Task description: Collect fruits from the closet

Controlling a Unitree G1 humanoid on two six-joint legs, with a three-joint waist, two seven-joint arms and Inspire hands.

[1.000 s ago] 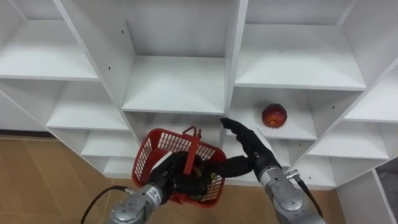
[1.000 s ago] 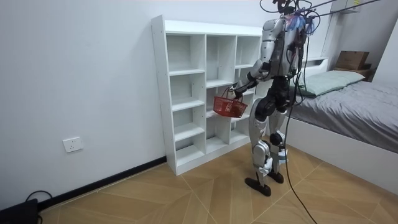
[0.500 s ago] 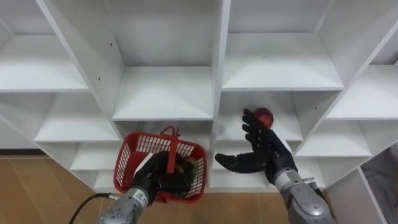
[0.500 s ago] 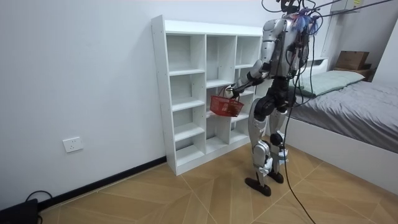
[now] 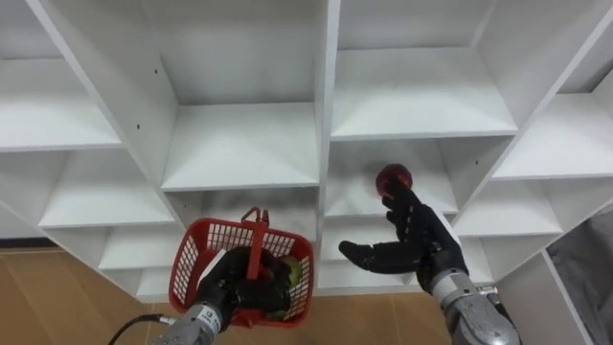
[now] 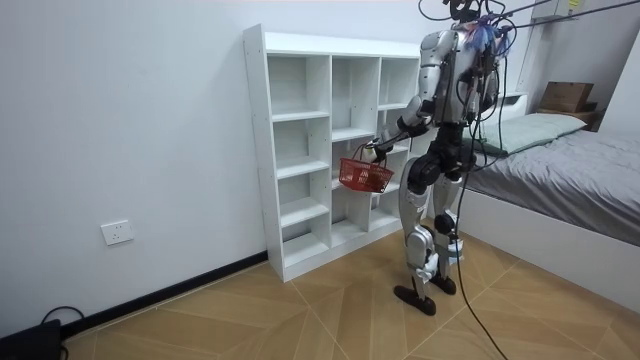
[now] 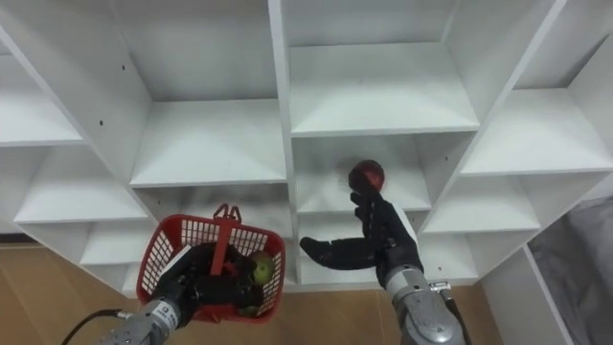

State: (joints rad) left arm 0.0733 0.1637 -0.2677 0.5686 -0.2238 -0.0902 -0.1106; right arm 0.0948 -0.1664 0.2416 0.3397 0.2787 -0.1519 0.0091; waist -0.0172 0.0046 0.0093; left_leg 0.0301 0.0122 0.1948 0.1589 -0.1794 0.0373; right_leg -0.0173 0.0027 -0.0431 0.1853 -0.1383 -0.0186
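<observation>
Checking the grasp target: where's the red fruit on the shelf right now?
In the left eye view, the red fruit sits in the closet cubby just right of the centre divider, at the tips of the right hand's fingers.

Closet [image 5: 326, 96]: one, white, four columns of compartments.
Red basket [image 5: 206, 240]: one.
Red fruit [image 5: 392, 178]: one, on a shelf.
Green fruit [image 7: 260, 270]: at least two visible in the basket; the rest of its contents cannot be counted.
Hands: two, left hand [image 5: 239, 287] and right hand [image 5: 412, 240].
Bed [image 6: 570, 150]: one.
Wall socket [image 6: 117, 232]: one.
Cardboard box [image 6: 565, 96]: one.
</observation>
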